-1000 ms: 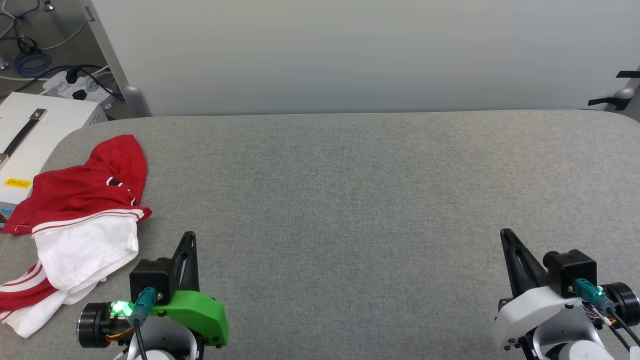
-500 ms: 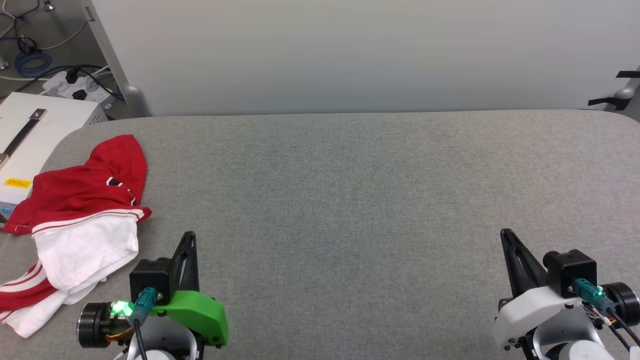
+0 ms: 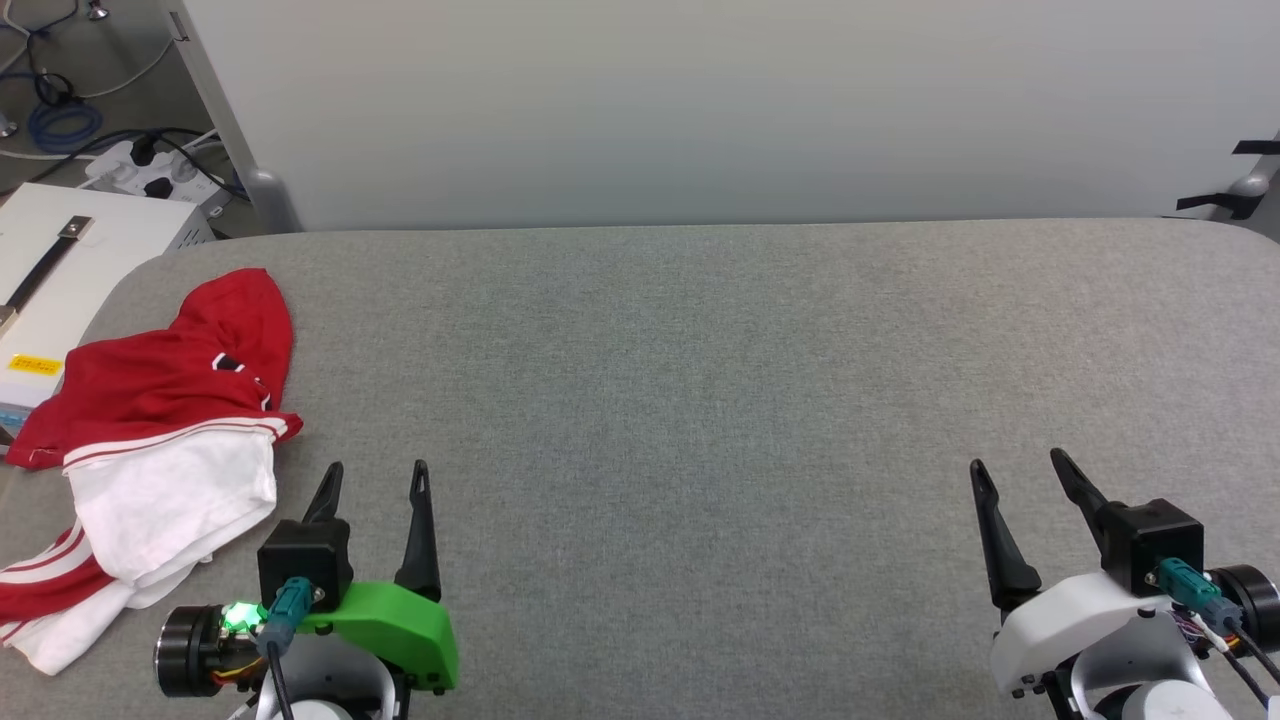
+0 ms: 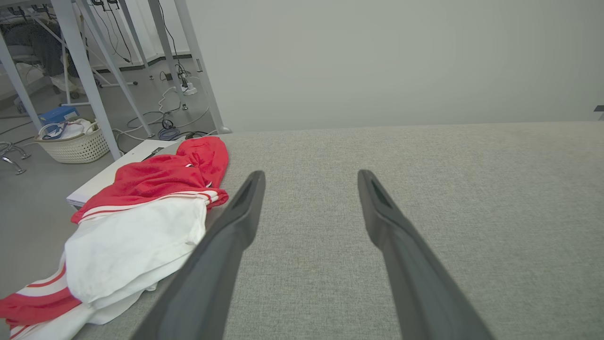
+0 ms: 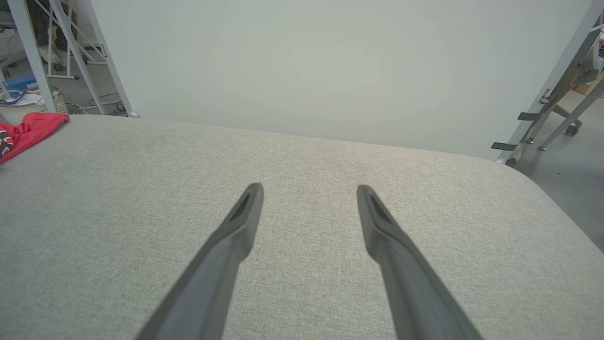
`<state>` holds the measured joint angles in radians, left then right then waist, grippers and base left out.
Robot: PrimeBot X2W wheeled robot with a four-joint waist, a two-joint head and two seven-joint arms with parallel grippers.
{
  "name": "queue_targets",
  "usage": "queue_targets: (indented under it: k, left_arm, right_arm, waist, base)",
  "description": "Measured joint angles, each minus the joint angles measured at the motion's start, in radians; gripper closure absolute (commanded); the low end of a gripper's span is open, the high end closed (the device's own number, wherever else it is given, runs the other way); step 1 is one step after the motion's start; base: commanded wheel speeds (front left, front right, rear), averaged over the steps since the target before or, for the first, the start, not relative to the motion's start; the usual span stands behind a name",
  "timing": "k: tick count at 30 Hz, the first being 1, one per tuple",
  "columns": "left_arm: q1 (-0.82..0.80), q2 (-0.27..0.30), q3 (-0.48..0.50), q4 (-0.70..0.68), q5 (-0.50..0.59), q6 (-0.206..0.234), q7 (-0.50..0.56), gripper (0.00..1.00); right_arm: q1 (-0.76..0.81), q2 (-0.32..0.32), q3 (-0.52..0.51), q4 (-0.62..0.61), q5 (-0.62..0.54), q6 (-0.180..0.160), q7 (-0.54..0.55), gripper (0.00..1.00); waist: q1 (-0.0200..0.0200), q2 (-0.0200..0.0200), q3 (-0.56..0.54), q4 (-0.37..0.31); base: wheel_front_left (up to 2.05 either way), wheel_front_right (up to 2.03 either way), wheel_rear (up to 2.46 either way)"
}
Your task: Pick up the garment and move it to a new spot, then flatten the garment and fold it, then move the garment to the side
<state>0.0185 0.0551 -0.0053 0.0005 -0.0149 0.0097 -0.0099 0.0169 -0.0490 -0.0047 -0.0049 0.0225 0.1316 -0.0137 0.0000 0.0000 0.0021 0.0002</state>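
- My left gripper (image 3: pixel 378 468) is wide open. Its two dark fingers (image 4: pixel 226 245) stand well apart with nothing between them.
- It is held high over bare grey cloth at the near left of the table (image 3: pixel 700 380), fingers pointing toward the far edge.
- My right gripper (image 3: pixel 1016 462) is also spread, with a clear gap between its fingers. It is empty, at the near right of the table, and points the same way.
- The two grippers are well apart, with open tabletop between them.
- The tabletop is grey woven padding with rounded far corners.
- The garment (image 3: pixel 170 400) lies in a crumpled heap at the table's left edge, just left of my left gripper and not touching it.
- Its red body lies on the far side of the heap and a white part on the near side.
- Red-and-white striped trim runs between the two parts and shows again at the near left end.
- A small black patch outlined in white peeks from a fold in the red.
- The left side of the heap reaches over the table's edge.
- In the right wrist view, a red corner of the garment shows at the table's far left.
- A pale wall panel (image 3: pixel 700 100) stands along the far edge of the table.
- A white box (image 3: pixel 60 250) sits beside the table's left corner.
- A power strip (image 3: pixel 140 170) and cables lie on the floor past the box.
- A woven basket (image 4: pixel 75 141) stands farther left on the floor.
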Motion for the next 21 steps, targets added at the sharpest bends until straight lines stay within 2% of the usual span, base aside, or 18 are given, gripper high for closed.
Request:
queue_targets:
  k: [21]
  left_arm:
    - [0.000, 0.000, -0.021, -0.011, -0.004, 0.035, -0.044, 0.00]
  right_arm:
    - [0.001, 0.000, -0.016, -0.018, 0.037, 0.000, -0.044, 0.00]
  waist:
    - [0.0000, 0.0000, 0.001, 0.002]
  base:
    - [0.00, 0.00, 0.00]
